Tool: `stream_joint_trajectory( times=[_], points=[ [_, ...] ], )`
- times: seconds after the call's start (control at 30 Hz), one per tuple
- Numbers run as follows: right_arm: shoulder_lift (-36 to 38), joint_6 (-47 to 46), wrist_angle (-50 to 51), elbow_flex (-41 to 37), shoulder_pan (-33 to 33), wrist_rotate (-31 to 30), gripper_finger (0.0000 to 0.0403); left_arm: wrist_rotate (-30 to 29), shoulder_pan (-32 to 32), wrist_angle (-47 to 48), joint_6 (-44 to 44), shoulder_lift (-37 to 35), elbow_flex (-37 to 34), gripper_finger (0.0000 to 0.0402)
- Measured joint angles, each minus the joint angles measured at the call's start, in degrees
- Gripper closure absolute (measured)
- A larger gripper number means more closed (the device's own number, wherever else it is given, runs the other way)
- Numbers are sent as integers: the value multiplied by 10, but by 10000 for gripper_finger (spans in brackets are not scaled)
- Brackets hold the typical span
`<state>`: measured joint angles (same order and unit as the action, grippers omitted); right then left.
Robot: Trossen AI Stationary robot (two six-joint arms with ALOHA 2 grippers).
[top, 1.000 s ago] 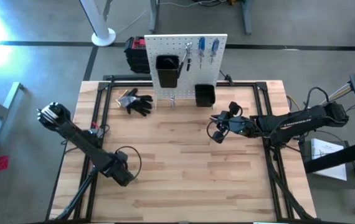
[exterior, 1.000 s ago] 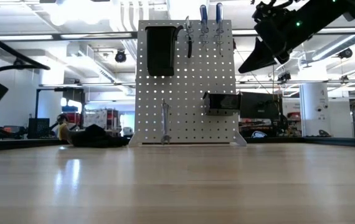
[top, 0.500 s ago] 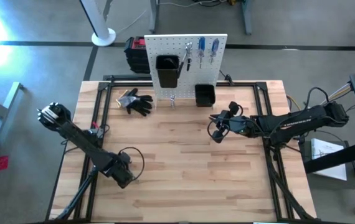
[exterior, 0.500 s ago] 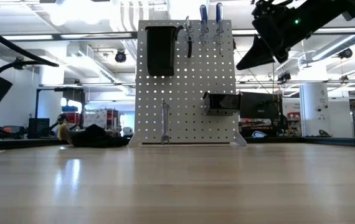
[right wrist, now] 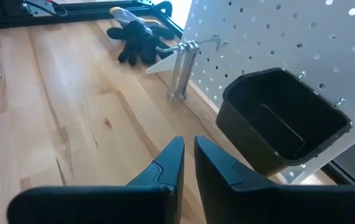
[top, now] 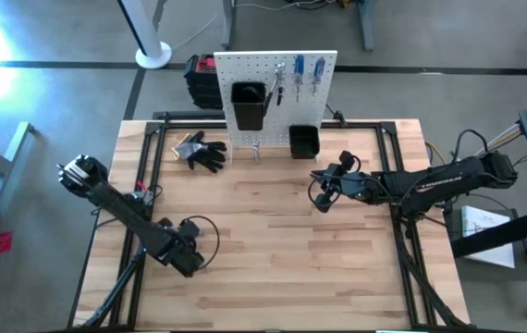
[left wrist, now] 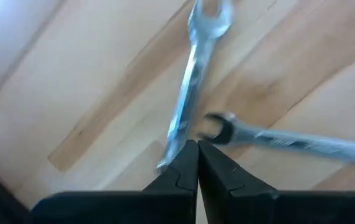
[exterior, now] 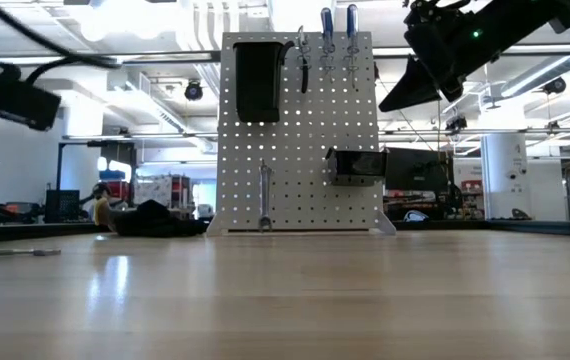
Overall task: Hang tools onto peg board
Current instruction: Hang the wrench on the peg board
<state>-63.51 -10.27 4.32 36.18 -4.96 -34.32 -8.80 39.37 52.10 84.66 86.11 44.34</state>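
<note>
Wooden planks of the desk (top: pixel 273 240) carry the white peg board (top: pixel 275 97), which stands upright at the far edge. On the peg board hang 2 blue-handled screwdrivers (top: pixel 309 74) and dark-handled pliers (top: pixel 280 83) along the top row, beside a tall black bin (top: pixel 249 104); a second, lower black bin (top: pixel 303 141) sits toward the right. A slim silver wrench (exterior: pixel 264 197) hangs low on the board, its end close to the desk. Black work gloves (top: pixel 204 151) lie on the desk just left of the board.

The left tool (top: pixel 188 262) is low over the near-left part of the desk, well apart from the peg board. In the left wrist view its 2 dark fingers (left wrist: pixel 180 171) are pressed together, tip against tip. Just ahead of them 2 silver wrenches lie on the wood: one wrench (left wrist: pixel 193 74) runs away from the fingertips with its open end far off, and the other wrench (left wrist: pixel 283 140) lies crosswise. Whether the fingertips pinch the nearer wrench I cannot tell.

The right tool (top: pixel 322 192) hangs above the desk in front of the lower bin, not touching it. Its fingers (right wrist: pixel 165 165) are nearly together with a narrow gap between them, holding nothing.
</note>
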Motion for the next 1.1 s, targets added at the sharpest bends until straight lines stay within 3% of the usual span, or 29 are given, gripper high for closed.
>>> stream_joint_trajectory(
  times=[0.2, 0.4, 0.5, 0.83, 0.93, 1.1],
  points=[
    [-2, 2, -28, 0, 1, 42, 369, -35, -22, -2, -47, -8, 21, 401],
    [-59, 52, -171, 0, 1, 202, 346, -37, -54, 8, -87, -26, 31, 401],
    [-109, 53, -245, 1, 1, 243, 331, -41, -54, 5, -91, -45, 27, 401],
    [-184, 22, -279, 10, 4, 243, 296, -17, -71, -49, -104, -76, -52, 401],
    [-178, 20, -265, 12, 4, 243, 293, 26, -82, -112, -133, -74, -83, 401],
    [-158, 35, -245, 21, 6, 243, 297, 33, -86, -211, -159, -70, -121, 401]
  ],
)
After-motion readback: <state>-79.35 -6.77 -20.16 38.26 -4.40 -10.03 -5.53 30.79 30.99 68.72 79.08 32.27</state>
